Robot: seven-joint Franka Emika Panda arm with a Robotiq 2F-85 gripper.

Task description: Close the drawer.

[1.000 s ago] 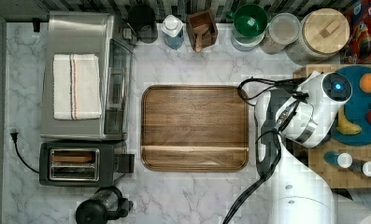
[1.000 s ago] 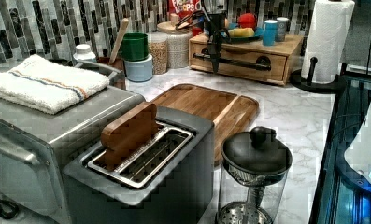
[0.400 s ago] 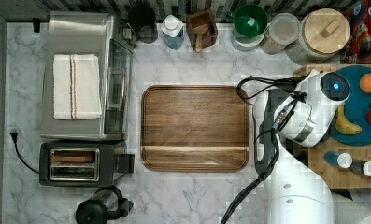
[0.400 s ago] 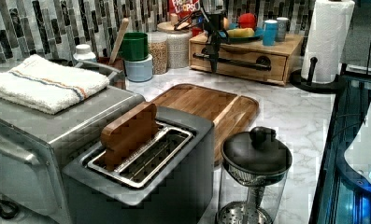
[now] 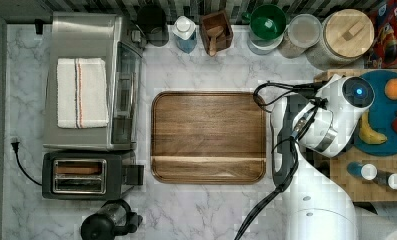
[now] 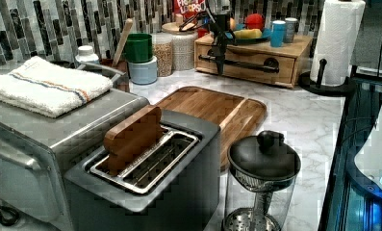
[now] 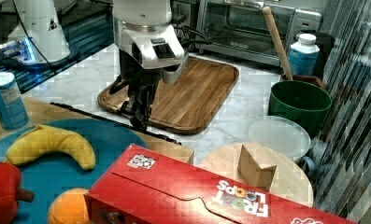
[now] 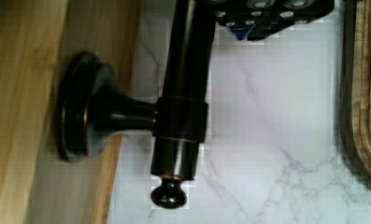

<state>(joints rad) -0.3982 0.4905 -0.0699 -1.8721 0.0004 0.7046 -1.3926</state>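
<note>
Little seems left: the drawer (image 6: 248, 60), at the left view's upper centre, looks nearly flush, the hand (image 7: 140, 122) at its bar handle (image 8: 181, 88) — grip state cannot be told.

Bright, even indoor light; soft shadows; blocky compression artefacts; blurred wrist close-up.

In the left view the drawer (image 6: 248, 62) sits directly behind the jaws, its handle (image 6: 241, 63) at them; the tray (image 6: 212, 107) lies before them on the desk (image 6: 294, 120).
</note>
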